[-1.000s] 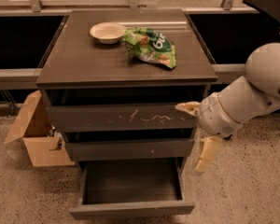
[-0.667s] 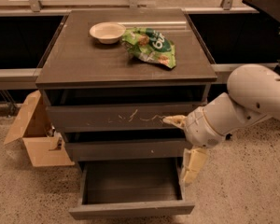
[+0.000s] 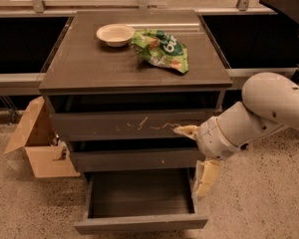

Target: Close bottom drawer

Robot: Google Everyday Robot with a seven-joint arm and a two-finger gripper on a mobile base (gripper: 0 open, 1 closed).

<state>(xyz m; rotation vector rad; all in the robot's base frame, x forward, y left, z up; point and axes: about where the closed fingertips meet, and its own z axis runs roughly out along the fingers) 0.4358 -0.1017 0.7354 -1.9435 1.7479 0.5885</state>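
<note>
The bottom drawer (image 3: 139, 223) of the dark wooden cabinet is pulled out, showing its shallow grey box, which holds nothing. Its low plain front panel sits at the bottom of the view. My gripper (image 3: 197, 156) is at the cabinet's right front corner, level with the middle drawer. It is open and holds nothing. One cream finger (image 3: 186, 130) points left over the scratched top drawer front. The other finger (image 3: 207, 178) hangs down beside the open drawer's right side, above its front corner.
The cabinet top (image 3: 89, 63) carries a white bowl (image 3: 115, 34) and a green snack bag (image 3: 162, 49). An open cardboard box (image 3: 40, 143) stands on the floor at the left. Dark low shelving runs behind on both sides. Speckled floor lies to the right.
My arm has swung left and a little down, bringing the gripper from beside the cabinet to its right front corner. The drawer has not moved.
</note>
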